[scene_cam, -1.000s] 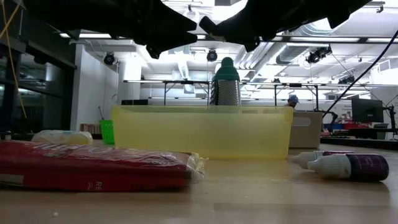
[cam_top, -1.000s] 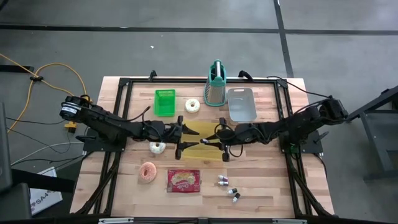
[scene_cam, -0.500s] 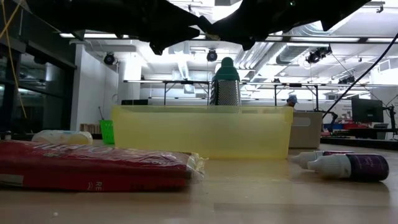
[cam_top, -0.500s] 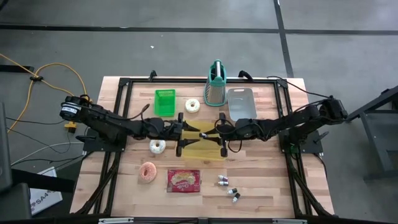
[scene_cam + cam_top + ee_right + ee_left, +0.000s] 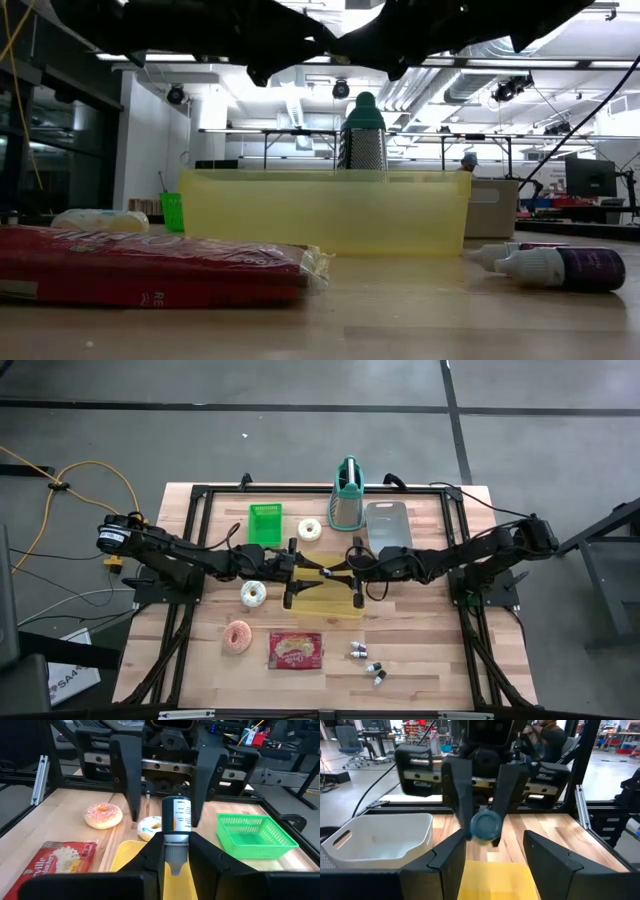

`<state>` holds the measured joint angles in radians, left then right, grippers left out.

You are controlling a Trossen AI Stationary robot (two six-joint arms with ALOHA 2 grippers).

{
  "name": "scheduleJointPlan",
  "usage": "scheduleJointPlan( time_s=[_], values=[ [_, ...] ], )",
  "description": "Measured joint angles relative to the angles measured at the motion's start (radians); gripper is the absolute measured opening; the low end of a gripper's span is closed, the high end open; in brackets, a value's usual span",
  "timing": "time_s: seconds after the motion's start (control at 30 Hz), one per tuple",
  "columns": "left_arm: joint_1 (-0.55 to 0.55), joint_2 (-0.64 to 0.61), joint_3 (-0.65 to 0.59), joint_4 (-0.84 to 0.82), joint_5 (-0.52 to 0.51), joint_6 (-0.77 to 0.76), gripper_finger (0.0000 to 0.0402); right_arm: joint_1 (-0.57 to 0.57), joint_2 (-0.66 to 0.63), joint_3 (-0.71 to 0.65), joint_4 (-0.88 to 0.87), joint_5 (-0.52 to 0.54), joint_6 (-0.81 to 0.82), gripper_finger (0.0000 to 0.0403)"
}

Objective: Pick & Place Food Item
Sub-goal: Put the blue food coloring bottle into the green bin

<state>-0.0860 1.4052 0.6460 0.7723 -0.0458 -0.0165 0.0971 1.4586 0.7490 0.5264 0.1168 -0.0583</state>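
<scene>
A small bottle (image 5: 176,820) with a white label and a round blue base (image 5: 486,826) hangs level above the yellow bin (image 5: 330,602) at mid-table. My right gripper (image 5: 176,855), reaching in from the table's right, is shut on it. My left gripper (image 5: 492,840) comes from the left and is open. Its fingers (image 5: 129,780) stand on either side of the bottle's base end without touching it. A white-iced donut (image 5: 253,595), a pink donut (image 5: 238,637) and a red snack bag (image 5: 296,650) lie on the table. My right gripper pinches the bottle between its two fingers at the nozzle end (image 5: 173,846). It comes in level from the table's right, with the bottle lying along the fingers. The blue base (image 5: 486,826) sticks out past the fingertips toward my left gripper. The bottle is lifted clear above the yellow bin.
A green basket (image 5: 265,524), another white donut (image 5: 310,529), a grater (image 5: 346,495) and a grey tub (image 5: 388,527) stand along the far side. Four more small bottles (image 5: 366,661) lie near the front, right of the red bag.
Both grippers have edged toward each other above the yellow bin, closing the gap between them. My left gripper's open fingers now stand around the bottle's base end. The bottle stays level in my right gripper.
</scene>
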Motion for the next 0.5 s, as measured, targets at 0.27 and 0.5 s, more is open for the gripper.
scheduleJointPlan(
  time_s=[0.27, 0.5],
  values=[
    [0.001, 0.000, 0.017, 0.001, 0.003, 0.024, 0.0193, -0.002, 0.000, 0.000, 0.033, -0.014, -0.018, 0.0058],
    [0.001, 0.000, 0.018, 0.024, 0.002, 0.024, 0.0193, -0.002, 0.000, 0.000, 0.042, -0.012, -0.019, 0.0058]
  ],
)
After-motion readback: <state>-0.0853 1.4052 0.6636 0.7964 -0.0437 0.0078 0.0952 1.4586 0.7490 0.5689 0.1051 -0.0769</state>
